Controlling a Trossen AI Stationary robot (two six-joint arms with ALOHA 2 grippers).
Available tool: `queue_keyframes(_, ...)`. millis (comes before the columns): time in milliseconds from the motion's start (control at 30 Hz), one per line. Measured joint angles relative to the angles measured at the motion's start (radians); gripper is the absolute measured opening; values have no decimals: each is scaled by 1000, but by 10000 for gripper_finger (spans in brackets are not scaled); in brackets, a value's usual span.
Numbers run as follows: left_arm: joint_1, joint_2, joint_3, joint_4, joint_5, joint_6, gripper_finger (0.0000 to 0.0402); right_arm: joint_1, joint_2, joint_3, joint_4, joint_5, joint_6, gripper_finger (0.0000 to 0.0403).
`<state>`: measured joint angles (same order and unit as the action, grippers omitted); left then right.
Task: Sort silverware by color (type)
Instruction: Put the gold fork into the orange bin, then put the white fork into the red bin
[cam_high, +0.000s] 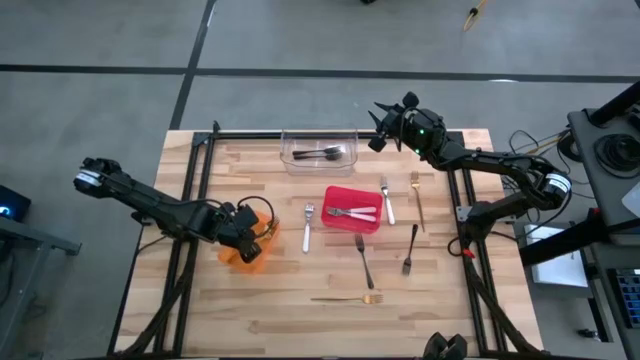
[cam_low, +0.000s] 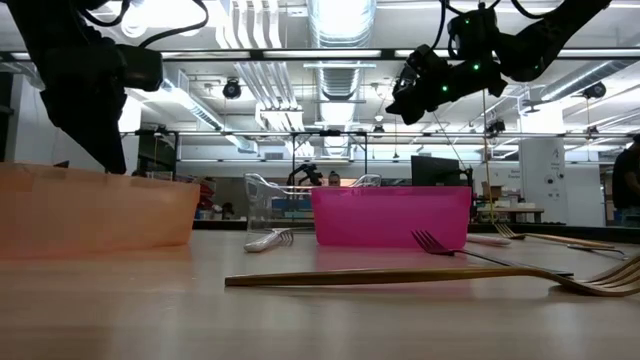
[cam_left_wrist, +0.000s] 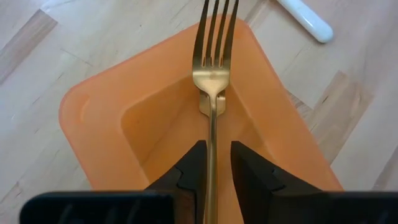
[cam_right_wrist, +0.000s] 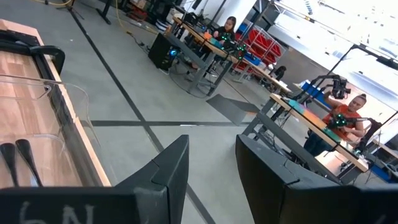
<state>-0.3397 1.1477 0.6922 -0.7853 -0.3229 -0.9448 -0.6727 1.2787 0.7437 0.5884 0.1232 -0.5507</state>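
high view: three bins, orange bin (cam_high: 246, 252), red bin (cam_high: 352, 209), clear bin (cam_high: 320, 148); six utensils loose on the table (cam_high: 300, 290) around the red bin. left wrist view: left gripper (cam_left_wrist: 214, 163) over the orange bin, jaws slightly parted beside a gold fork (cam_left_wrist: 212, 74). right wrist view: right gripper (cam_right_wrist: 211, 163) spread, empty, near the clear bin.

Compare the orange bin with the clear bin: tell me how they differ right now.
The orange bin sits on the table's left side, under the left gripper; the clear bin sits at the far edge with no gripper above it. The orange bin is opaque; the clear bin is see-through. A gold fork rests in the orange bin below the fingers; the clear bin holds dark utensils. Both are small rectangular plastic bins.
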Motion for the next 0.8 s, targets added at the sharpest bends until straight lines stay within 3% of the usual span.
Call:
queue_keyframes(467,12,0,0,3,-27,30,57,0,0,0,0,0,0,123)
queue_keyframes(800,157,-43,97,-50,-30,398,57,0,0,10,0,0,48,123)
